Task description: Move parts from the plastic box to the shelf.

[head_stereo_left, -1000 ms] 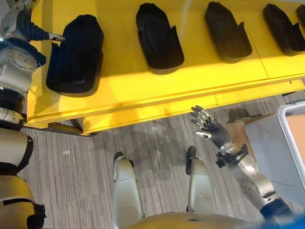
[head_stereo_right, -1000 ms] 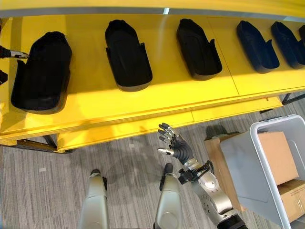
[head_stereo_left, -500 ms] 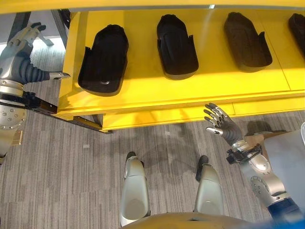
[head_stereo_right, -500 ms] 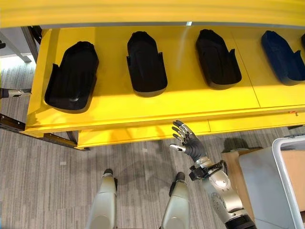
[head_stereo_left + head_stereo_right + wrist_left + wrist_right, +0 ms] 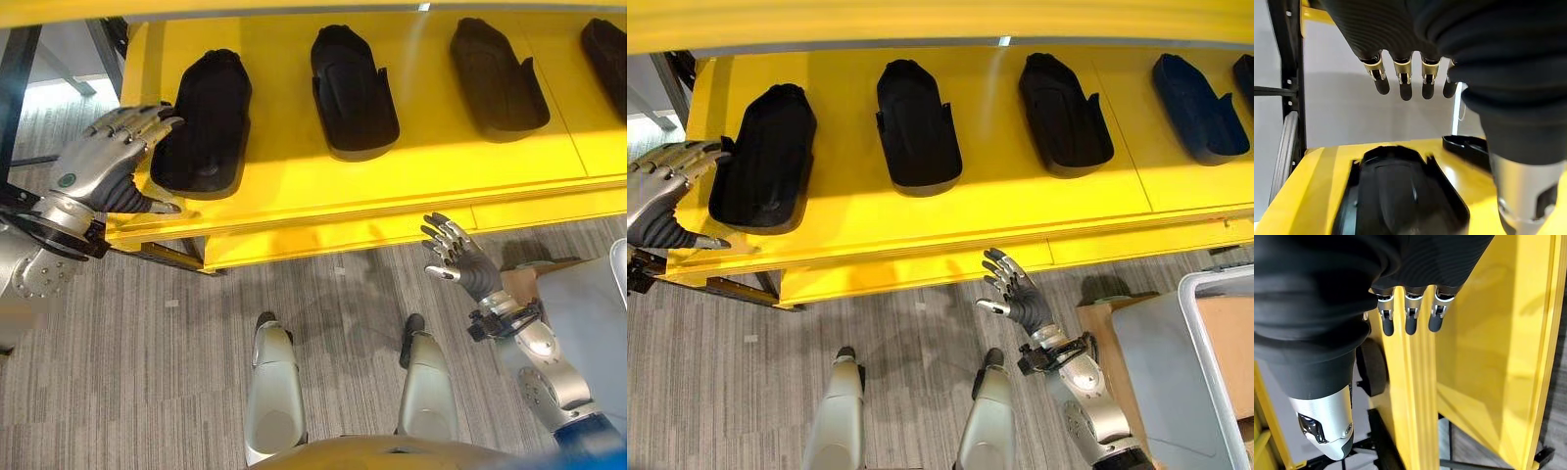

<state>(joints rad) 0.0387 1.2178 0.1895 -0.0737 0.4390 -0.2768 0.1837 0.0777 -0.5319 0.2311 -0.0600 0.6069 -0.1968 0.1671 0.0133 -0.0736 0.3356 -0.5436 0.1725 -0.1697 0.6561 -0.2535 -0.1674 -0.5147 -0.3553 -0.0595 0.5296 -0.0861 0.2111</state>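
Where the yellow shelf point(image 5: 392, 191) crossed the top of the frame, a row of black parts point(image 5: 353, 93) was recorded lying on it, the leftmost part point(image 5: 204, 122) at upper left. The left hand point(image 5: 108, 162) was seen just beside that part at the shelf's left end, fingers straight and spread, holding nothing. The right hand point(image 5: 456, 259) was noted at lower right below the shelf edge, fingers relaxed and empty. The plastic box point(image 5: 1176, 382) was logged at the bottom right corner.

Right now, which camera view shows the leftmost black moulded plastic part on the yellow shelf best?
The right eye view: the leftmost black moulded plastic part shows whole on the yellow shelf. In the left eye view the left hand overlaps its edge; the left wrist view shows it from close, cropped.
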